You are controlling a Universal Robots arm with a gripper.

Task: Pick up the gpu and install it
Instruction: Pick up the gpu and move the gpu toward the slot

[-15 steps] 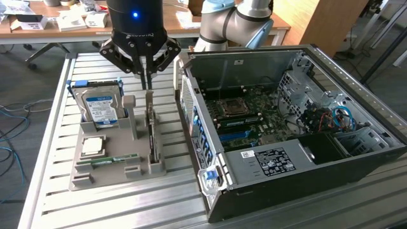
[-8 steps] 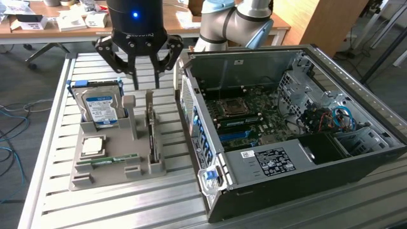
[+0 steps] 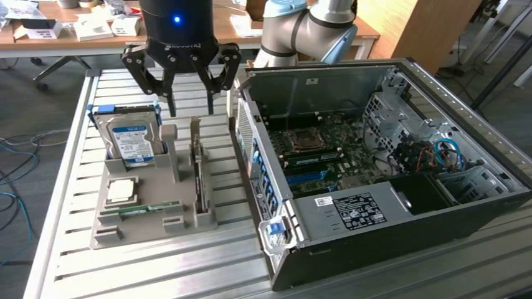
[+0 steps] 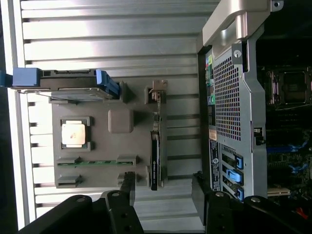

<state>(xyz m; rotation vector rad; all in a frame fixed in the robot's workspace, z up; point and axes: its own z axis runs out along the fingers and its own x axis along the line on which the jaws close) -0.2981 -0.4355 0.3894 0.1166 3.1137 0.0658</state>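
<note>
My jaws hang wide open, gripping nothing, above the grey tray (image 3: 148, 219). The gpu (image 3: 198, 171) stands on edge in a tray slot below me, beside the open computer case (image 3: 374, 255).

Black end effector (image 3: 192, 111), blue light (image 3: 176, 19), silver-grey arm (image 3: 287, 34)

A silver metal worktop (image 3: 166, 268) built of long parallel slats with narrow grooves between them. Two things rest directly on it. Toward the exterior view's left sits a flat grey parts holder (image 3: 154, 215) with moulded slots and posts. Just beside it, toward the exterior view's right, a black desktop computer case (image 3: 399, 243) lies on its side, open face upward, its perforated rear panel facing the holder. A narrow strip of bare slats separates them.
</note>
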